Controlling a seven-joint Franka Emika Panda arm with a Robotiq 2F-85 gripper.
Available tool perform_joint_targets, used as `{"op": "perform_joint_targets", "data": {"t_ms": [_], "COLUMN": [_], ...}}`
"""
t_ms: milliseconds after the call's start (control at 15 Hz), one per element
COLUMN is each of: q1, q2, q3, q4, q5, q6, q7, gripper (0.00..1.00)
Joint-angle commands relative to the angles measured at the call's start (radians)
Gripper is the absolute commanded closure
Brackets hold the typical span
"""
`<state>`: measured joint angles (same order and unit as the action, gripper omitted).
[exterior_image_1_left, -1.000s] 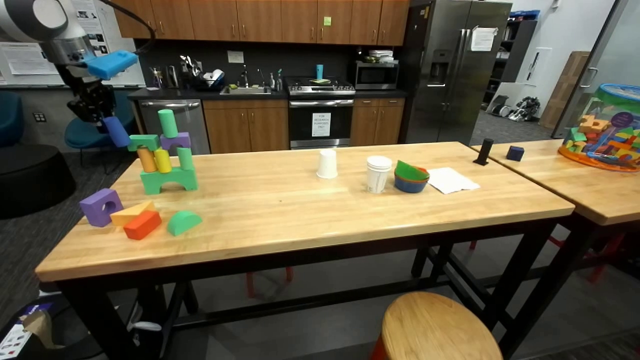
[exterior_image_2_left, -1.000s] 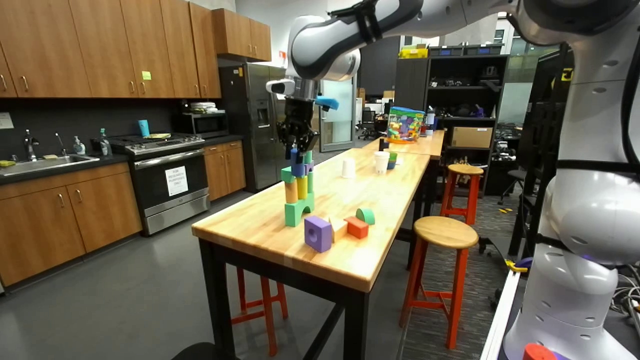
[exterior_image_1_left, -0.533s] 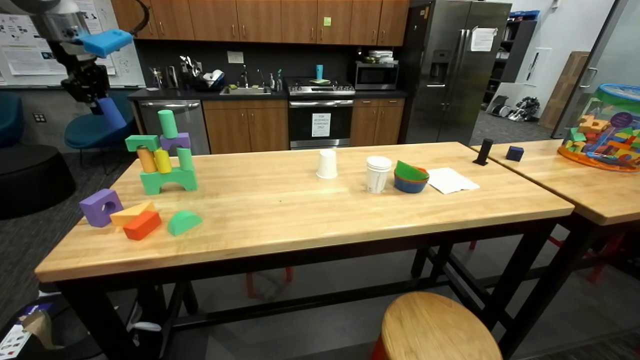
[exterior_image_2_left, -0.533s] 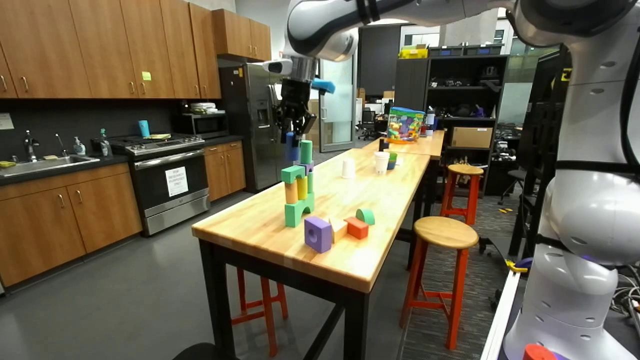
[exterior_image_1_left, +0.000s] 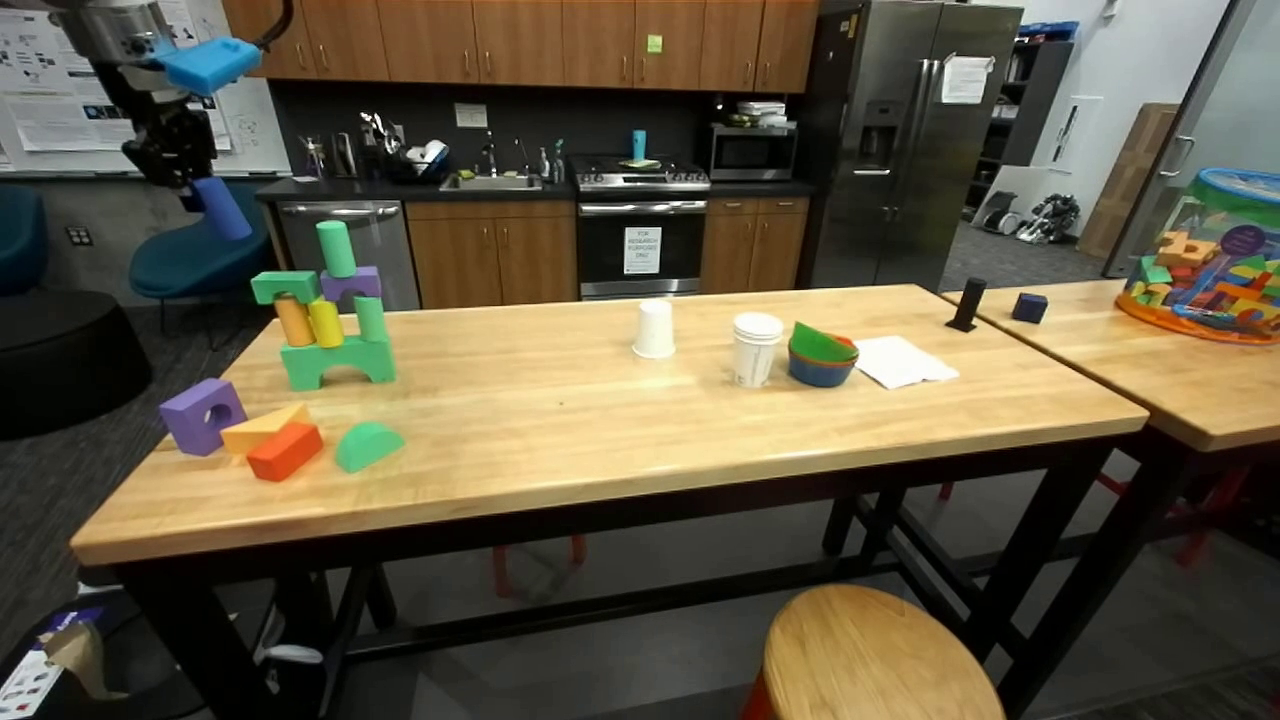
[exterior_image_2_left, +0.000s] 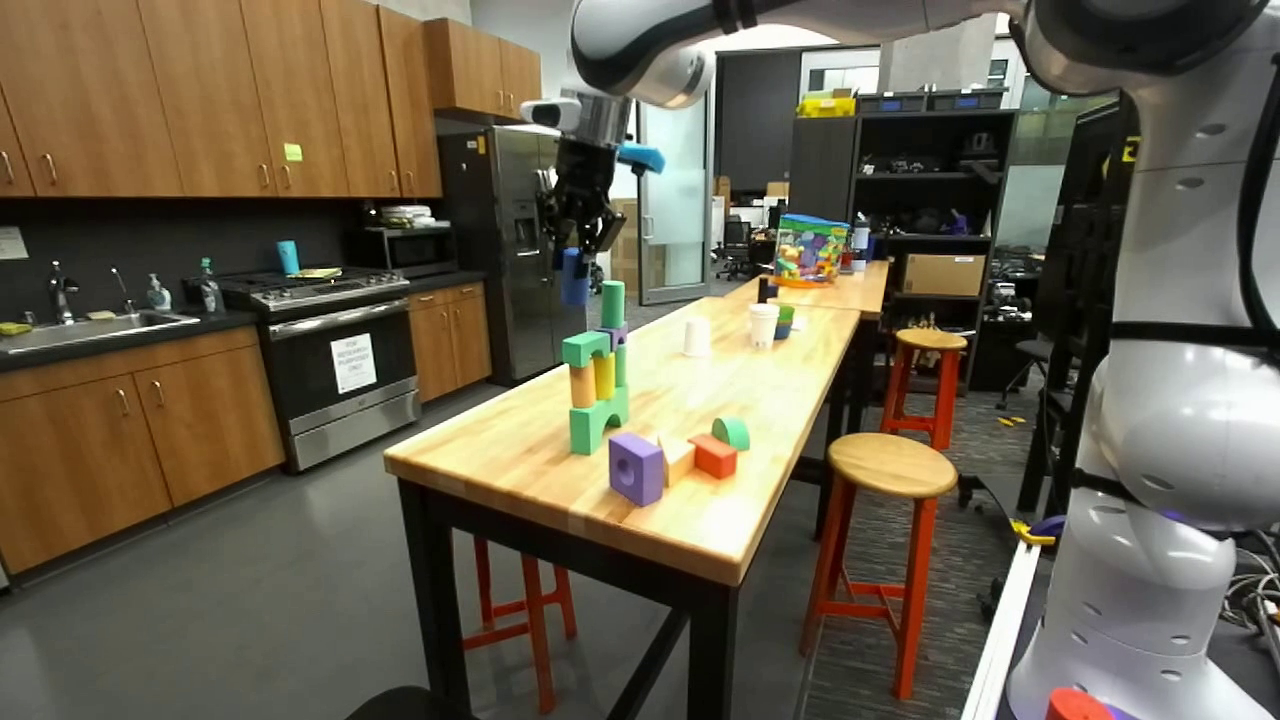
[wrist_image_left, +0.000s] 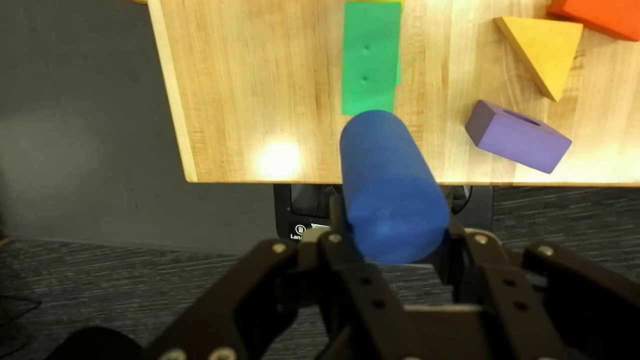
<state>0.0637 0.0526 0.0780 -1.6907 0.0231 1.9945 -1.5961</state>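
Note:
My gripper (exterior_image_1_left: 200, 196) is shut on a blue cylinder (exterior_image_1_left: 222, 210), held tilted in the air and apart from the block tower. In the wrist view, the cylinder (wrist_image_left: 390, 190) sits between both fingers (wrist_image_left: 392, 225). The gripper (exterior_image_2_left: 578, 252) and cylinder (exterior_image_2_left: 575, 280) also show in an exterior view. The tower has a green arch (exterior_image_1_left: 340, 358) at its base. On it stand an orange cylinder (exterior_image_1_left: 293, 320), a yellow cylinder (exterior_image_1_left: 325, 321) and a green pillar (exterior_image_1_left: 371, 318). A flat green block (wrist_image_left: 371, 57), a purple block (exterior_image_1_left: 350, 281) and an upright green cylinder (exterior_image_1_left: 336, 248) are on top.
Near the tower lie a purple block with a hole (exterior_image_1_left: 203, 415), a yellow triangle (wrist_image_left: 545, 50), a red block (exterior_image_1_left: 286, 450) and a green half-round (exterior_image_1_left: 368, 445). White cups (exterior_image_1_left: 655, 328), bowls (exterior_image_1_left: 822, 365) and a napkin (exterior_image_1_left: 903, 360) are farther along the table (exterior_image_1_left: 560, 440).
My gripper has risen and drawn back from the tower with the blue cylinder. The cylinder was close to the flat green block and is now higher and apart. The tower still stands.

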Motion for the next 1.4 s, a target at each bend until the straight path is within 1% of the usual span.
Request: {"op": "perform_joint_targets", "data": {"t_ms": [0,200,267,1333], "q1": [-0.001,-0.001,-0.001,-0.006], "q2": [0.001,0.001,0.001,0.014], "q3": [0.001,0.001,0.002,-0.005], "q4": [0.005,0.005,0.003,0.020], "q5": [-0.001,-0.001,0.001,-0.040], "q6": [-0.004,-0.004,-0.002,0.005], "q7": [0.001,0.001,-0.002,-0.006], "gripper": [0.61,0.61,0.86,0.86]}}
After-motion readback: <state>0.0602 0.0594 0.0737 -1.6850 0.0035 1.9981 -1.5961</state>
